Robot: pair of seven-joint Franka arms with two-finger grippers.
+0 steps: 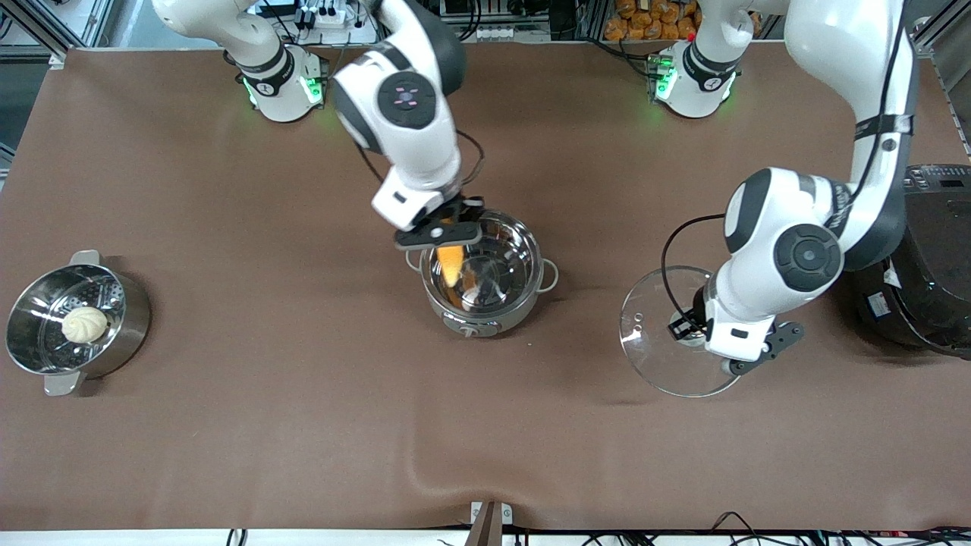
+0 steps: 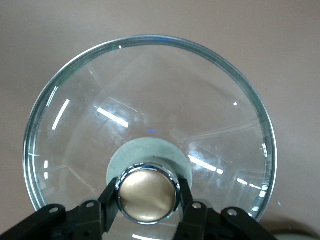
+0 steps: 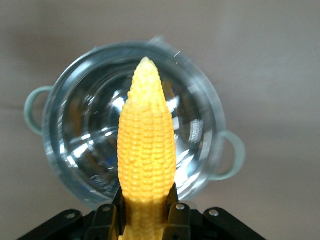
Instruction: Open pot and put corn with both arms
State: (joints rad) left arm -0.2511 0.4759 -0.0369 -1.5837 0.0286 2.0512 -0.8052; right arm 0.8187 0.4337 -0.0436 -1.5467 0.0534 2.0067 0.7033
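Note:
The steel pot (image 1: 485, 280) stands open in the middle of the table, its control knob facing the front camera. My right gripper (image 1: 440, 230) is shut on the corn (image 1: 450, 264) and holds it tip-down over the pot's open mouth; the right wrist view shows the corn (image 3: 146, 145) above the pot (image 3: 95, 125). My left gripper (image 1: 694, 327) is shut on the copper-coloured knob (image 2: 148, 194) of the glass lid (image 1: 667, 334), held off the pot toward the left arm's end of the table. The lid (image 2: 150, 105) fills the left wrist view.
A steel steamer pot (image 1: 45, 334) holding a pale round bun (image 1: 84, 324) stands at the right arm's end of the table. A large black cooker (image 1: 929, 265) stands at the left arm's end, close beside the left arm.

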